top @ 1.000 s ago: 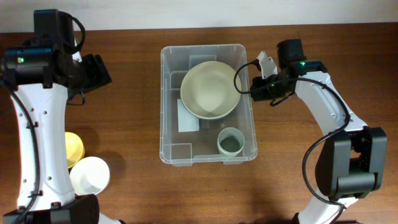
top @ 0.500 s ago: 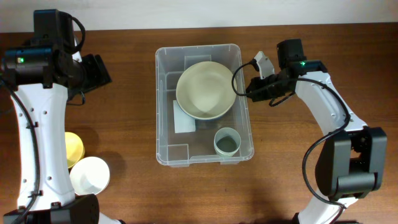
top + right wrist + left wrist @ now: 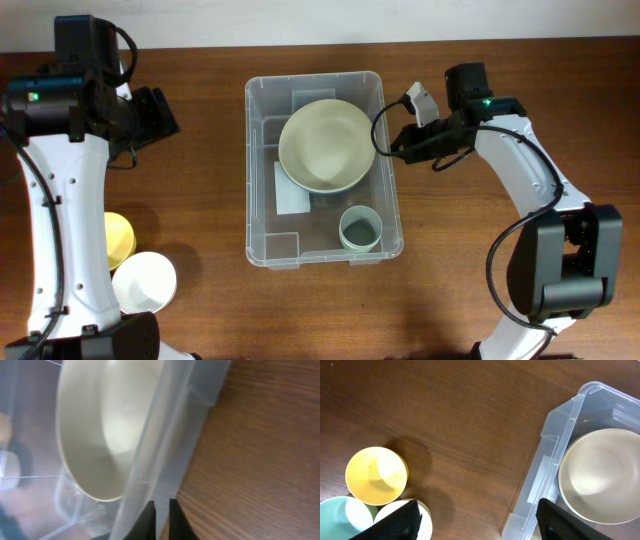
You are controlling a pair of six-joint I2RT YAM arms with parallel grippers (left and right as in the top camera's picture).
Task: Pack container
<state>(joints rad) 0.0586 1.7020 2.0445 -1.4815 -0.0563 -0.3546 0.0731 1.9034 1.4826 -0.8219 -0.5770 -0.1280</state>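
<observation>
Bowl (image 3: 327,146) and green cup (image 3: 360,229) inside container (image 3: 251,180); yellow cup (image 3: 118,238), white cup (image 3: 145,282) well apart.

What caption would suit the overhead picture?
Right gripper beside the clear container, which holds a cream bowl and a green cup.

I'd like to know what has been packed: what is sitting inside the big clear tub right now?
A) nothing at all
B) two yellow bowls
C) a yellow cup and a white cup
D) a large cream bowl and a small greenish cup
D: the overhead view shows the cream bowl and the greenish cup inside the container, while the yellow cup and white cup sit outside it on the table.
</observation>
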